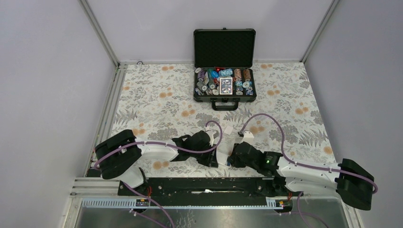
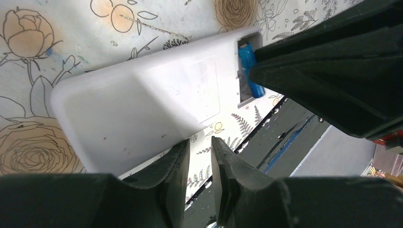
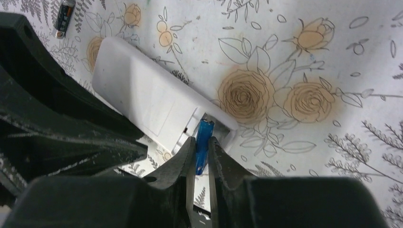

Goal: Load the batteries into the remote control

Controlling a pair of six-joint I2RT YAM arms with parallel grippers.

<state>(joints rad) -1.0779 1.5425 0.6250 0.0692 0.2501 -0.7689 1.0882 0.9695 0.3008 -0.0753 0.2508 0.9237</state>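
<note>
Plainly, the remote control is a white, rounded slab lying back-up on the flowered bench. Its plain rear face shows, and its battery bay is uncovered at one end. The blue battery is a thin glossy cylinder, much shorter than the remote. The right hand is clamped on it, one finger on each side. The battery's far tip sits in the open bay just ahead of the fingertips, tilted rather than lying flat. From the left wrist the same battery shows as a blue strip inside the bay, with the right hand's black body close over that end.

The left hand sits at the remote's long edge. Its fingers stand a narrow gap apart, with only bench print and the black base rail showing between them. One fingertip lies right at the remote's edge; whether it presses on the casing I cannot tell.

A second battery, dark, lies loose on the bench well beyond the right hand, off to its far left, past the remote's closed end. The left hand's bulk blocks the right wrist's view of the remote's near side. Far ahead of both hands, an open black chip case stands at the back of the bench, full of chips and cards.
</note>
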